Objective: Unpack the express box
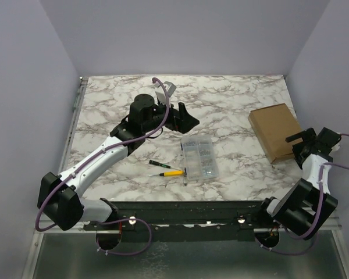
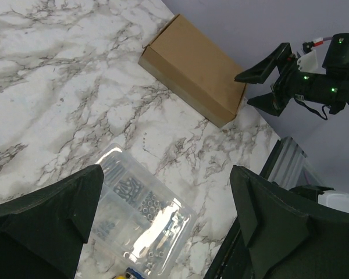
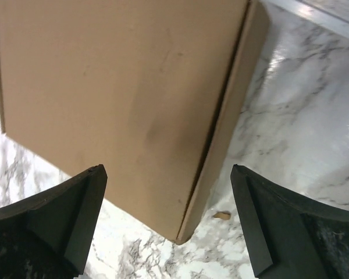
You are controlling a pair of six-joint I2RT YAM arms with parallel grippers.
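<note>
The express box (image 1: 277, 131) is a flat brown cardboard mailer lying closed on the marble table at the right. It also shows in the left wrist view (image 2: 193, 68) and fills the right wrist view (image 3: 122, 99). My right gripper (image 1: 302, 145) is open and empty, hovering just above the box's near right corner (image 3: 183, 238). My left gripper (image 1: 186, 115) is open and empty, raised over the table's middle back, above the clear case.
A clear plastic compartment case (image 1: 199, 156) of small parts lies mid-table, also in the left wrist view (image 2: 141, 215). A yellow-handled screwdriver (image 1: 167, 172) and a small dark tool (image 1: 156, 164) lie left of it. A cardboard scrap (image 3: 222, 215) lies by the box corner.
</note>
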